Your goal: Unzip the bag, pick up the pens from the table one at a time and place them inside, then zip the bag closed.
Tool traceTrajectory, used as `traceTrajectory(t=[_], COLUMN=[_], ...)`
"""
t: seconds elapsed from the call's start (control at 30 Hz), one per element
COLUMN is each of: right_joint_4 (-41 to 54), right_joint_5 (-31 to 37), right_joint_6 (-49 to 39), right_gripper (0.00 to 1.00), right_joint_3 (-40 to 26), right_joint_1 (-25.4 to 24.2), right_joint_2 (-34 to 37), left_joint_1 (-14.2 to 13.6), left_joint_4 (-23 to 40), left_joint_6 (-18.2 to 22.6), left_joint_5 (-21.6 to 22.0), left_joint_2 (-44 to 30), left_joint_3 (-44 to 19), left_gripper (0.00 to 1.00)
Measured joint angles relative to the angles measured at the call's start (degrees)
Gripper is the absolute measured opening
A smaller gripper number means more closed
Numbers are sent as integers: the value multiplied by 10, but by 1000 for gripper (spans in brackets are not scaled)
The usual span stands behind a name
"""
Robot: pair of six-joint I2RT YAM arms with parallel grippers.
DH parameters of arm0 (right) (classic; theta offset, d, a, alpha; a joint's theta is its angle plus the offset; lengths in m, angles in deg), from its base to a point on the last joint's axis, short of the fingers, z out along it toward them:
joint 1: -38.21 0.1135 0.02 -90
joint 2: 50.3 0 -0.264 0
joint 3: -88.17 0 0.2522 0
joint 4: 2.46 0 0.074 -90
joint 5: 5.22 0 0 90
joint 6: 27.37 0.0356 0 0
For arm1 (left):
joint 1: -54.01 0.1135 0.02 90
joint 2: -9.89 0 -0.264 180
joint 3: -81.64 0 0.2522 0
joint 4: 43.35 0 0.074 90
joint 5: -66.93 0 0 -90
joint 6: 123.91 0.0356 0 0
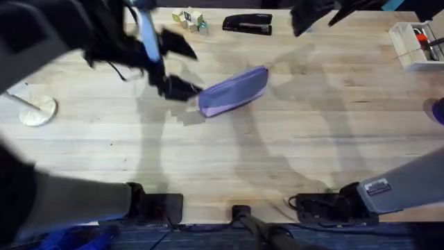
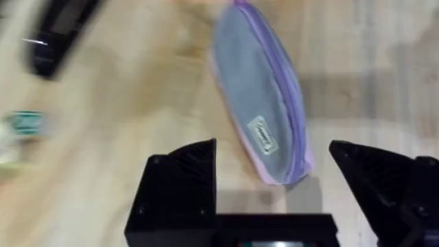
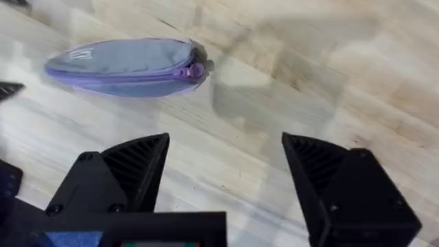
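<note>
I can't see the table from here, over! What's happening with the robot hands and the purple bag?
Left gripper open, near bag end. Right gripper open, empty. Bag flat on table, untouched. Nothing blocking.

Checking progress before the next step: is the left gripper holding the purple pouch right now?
No, the left gripper is open, with the pouch lying free on the table.

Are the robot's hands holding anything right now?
No. Both are open and empty. The left end effector hovers over one end of the purple bag, not touching it; the right end effector is above bare table.
</note>
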Motion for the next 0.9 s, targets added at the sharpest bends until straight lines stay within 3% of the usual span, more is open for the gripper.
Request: traceTrajectory(t=[0.17, 0.5, 0.57, 0.7, 0.9], right_joint_4=[-30, -115, -127, -149, -196], right_joint_5=[10, 28, 30, 30, 32], right_joint_6=[-4, 4, 13, 32, 87], right_gripper=[997, 997, 997, 996, 997], right_joint_3=[65, 278, 309, 343, 347], right_joint_1=[0, 0, 0, 0, 0], right_joint_2=[-98, -252, -273, -296, -296], left_joint_1=[4, 4, 4, 4, 4], left_joint_4=[54, 187, 216, 252, 269], left_joint_6=[-94, -372, -410, -453, -475], left_joint_5=[64, 261, 286, 313, 326], left_joint_2=[91, 193, 206, 230, 239], left_joint_3=[-79, -192, -204, -209, -210], left_gripper=[996, 995, 995, 996, 995])
